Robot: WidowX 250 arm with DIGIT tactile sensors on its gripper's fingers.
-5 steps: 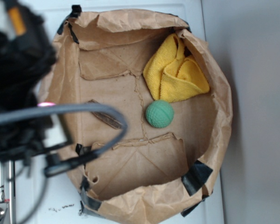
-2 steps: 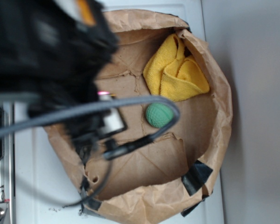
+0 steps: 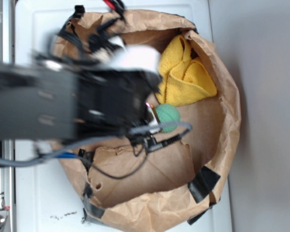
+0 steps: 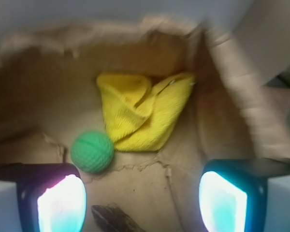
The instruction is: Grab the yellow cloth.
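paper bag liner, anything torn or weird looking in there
The brown paper liner is creased and torn along ragged seams on its floor, with black tape patching the rim. A dark scrap lies on the floor near the open claw. The yellow cloth is bunched beside the green ball.

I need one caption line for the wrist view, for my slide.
Open pincer above paper bag floor, yellow cloth ahead beside green ball.

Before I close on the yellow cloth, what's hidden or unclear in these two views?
- Exterior view: the blurred black arm covers the gripper and the left part of the brown paper bag.
- Exterior view: the arm hides the green textured ball's left edge.
- Wrist view: motion blur softens the bright yellow folded cloth; the gripper is cut off below.
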